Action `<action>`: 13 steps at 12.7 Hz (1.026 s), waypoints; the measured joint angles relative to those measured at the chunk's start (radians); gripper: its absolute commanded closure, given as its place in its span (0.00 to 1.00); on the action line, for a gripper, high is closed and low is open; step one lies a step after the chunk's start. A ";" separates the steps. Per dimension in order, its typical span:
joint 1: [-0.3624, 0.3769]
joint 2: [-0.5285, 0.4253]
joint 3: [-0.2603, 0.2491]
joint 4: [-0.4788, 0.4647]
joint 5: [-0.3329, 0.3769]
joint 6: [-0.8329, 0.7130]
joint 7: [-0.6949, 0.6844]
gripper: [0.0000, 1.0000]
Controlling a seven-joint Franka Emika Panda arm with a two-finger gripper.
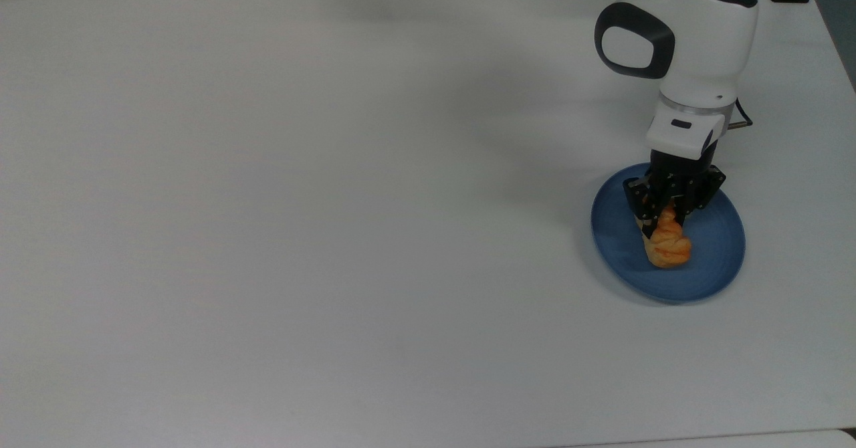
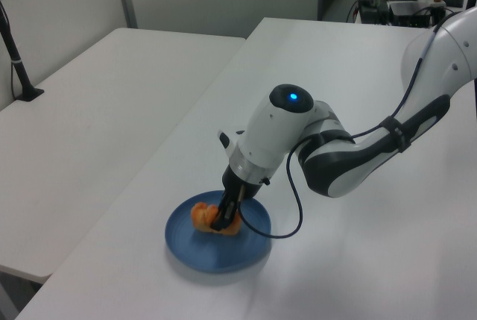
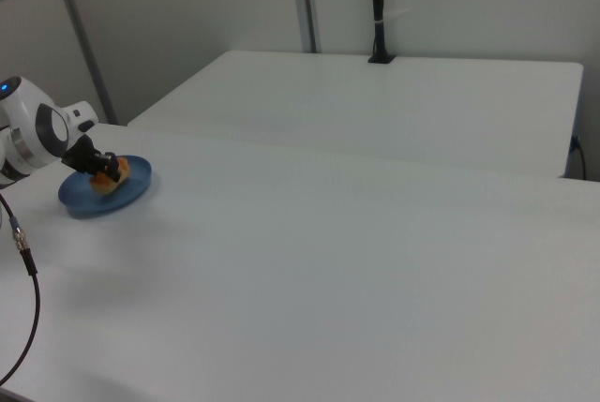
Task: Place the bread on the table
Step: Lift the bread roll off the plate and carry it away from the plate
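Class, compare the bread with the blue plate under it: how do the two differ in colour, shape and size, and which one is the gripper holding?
The bread is golden-orange with a braided crust; the blue plate is plain blue. The bread is oblong and much smaller; the plate is round and wide. The gripper is shut on the bread's end, while the plate lies untouched on the table. Both sit at the top view's right.

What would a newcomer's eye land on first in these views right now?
Probably the blue plate near the top view's right edge, the one patch of colour on the white table. On it, the pincer is shut on the upper end of the orange bread. The white arm looms above.
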 measured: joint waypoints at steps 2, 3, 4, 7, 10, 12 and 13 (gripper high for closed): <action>-0.005 -0.019 0.001 0.001 0.000 -0.009 0.001 0.61; -0.008 -0.029 0.004 0.000 0.000 -0.018 0.001 0.61; -0.011 -0.043 0.012 0.000 0.000 -0.040 0.001 0.61; -0.019 -0.123 0.060 -0.019 0.003 -0.140 0.003 0.61; -0.021 -0.273 0.107 -0.129 0.011 -0.258 0.007 0.61; -0.031 -0.370 0.141 -0.223 0.027 -0.321 0.009 0.61; -0.043 -0.425 0.165 -0.281 0.041 -0.356 0.009 0.61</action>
